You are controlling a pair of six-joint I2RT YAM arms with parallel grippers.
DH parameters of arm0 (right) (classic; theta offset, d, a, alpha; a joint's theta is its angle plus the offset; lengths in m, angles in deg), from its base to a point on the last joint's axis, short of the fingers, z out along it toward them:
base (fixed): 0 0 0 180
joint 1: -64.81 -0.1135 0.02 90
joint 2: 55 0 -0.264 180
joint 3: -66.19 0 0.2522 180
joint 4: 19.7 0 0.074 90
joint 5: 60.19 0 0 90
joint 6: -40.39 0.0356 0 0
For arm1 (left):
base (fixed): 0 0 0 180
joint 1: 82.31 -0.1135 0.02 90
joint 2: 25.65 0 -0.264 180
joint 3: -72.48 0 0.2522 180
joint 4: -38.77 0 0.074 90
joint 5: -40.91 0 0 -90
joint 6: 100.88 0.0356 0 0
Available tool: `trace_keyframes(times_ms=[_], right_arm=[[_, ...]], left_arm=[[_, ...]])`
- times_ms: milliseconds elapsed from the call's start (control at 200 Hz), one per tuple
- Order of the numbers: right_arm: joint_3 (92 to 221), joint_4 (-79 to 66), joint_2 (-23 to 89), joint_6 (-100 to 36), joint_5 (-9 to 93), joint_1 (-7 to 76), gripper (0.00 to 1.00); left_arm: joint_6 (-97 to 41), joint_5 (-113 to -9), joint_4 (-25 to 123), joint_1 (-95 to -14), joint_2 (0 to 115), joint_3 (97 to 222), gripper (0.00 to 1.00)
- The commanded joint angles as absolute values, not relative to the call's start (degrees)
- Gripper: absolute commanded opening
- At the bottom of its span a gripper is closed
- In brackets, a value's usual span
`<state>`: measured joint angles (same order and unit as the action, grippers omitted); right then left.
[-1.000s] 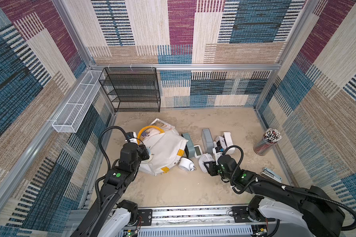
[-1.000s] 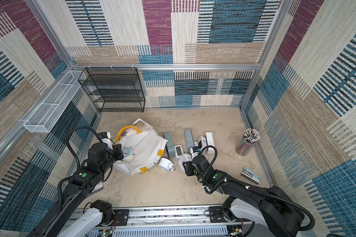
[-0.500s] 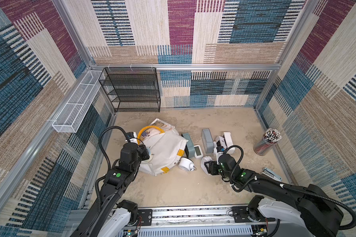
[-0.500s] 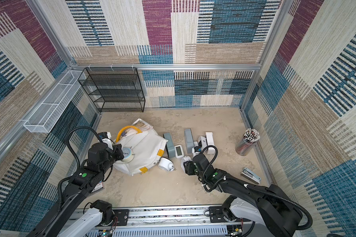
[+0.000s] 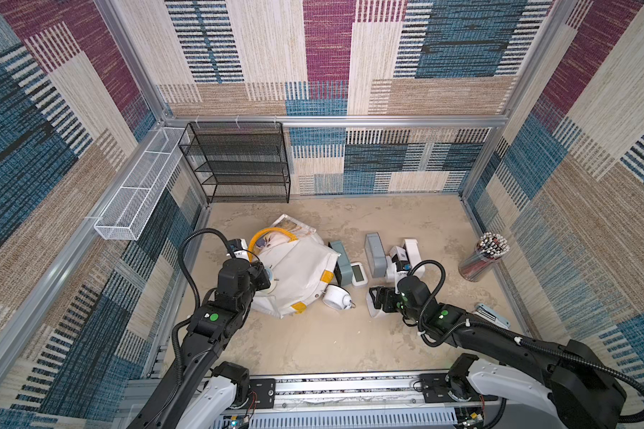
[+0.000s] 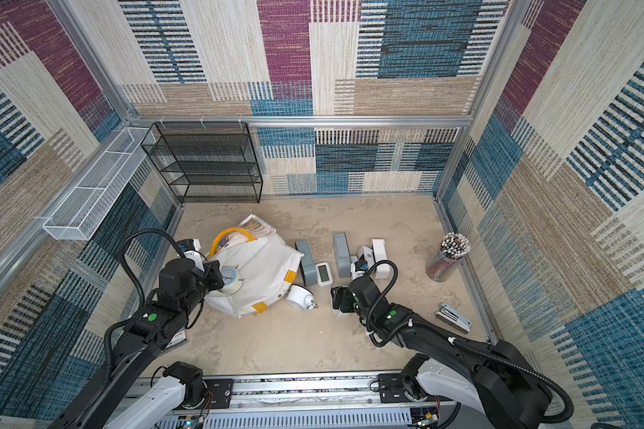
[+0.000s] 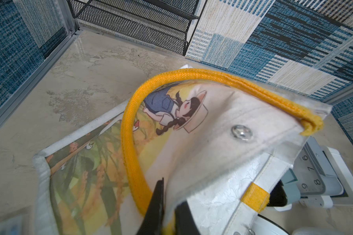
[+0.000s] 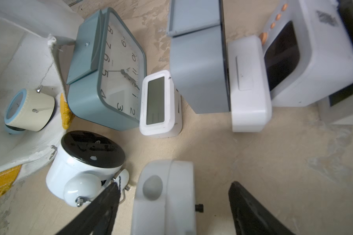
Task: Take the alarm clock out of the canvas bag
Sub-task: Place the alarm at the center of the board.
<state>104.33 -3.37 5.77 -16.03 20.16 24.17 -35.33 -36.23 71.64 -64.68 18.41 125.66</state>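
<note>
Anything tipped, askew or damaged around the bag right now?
The canvas bag is slumped on its side, rim pinched by the left gripper, with a small cream round clock lying inside its mouth. Beside the rim, a white bell clock is tipped over, black face showing. No damage visible.

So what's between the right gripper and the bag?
A round white bell clock lies on its side on the floor between the right gripper and the bag. Both top views and the right wrist view show it.
</note>
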Motion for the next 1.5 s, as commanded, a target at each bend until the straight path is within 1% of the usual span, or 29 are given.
trace_keyframes(times_ms=[0,431,756,992,1197,1492], right_arm=[[105.1,-1.7,5.0,-15.2,17.5,24.2,0.89],[107.0,0.9,4.5,-14.9,14.7,24.2,0.9],[107.4,0.2,3.5,-15.9,17.2,24.1,0.85],[109.0,-0.6,1.8,-17.2,17.7,24.1,0.84],[109.8,-5.1,0.5,-17.9,21.3,24.0,0.8],[112.4,-10.7,3.0,-18.4,22.6,21.2,0.78]], left_arm=[[-36.4,-35.0,73.1,-64.7,18.3,125.5,0.0],[-36.4,-34.9,73.2,-64.7,18.0,125.3,0.0],[-36.6,-34.9,73.1,-64.7,17.8,125.0,0.0],[-36.6,-34.6,73.4,-64.7,17.3,125.1,0.0],[-36.5,-34.6,73.4,-64.6,17.4,125.3,0.0],[-36.5,-34.4,73.4,-64.6,17.5,125.4,0.0]])
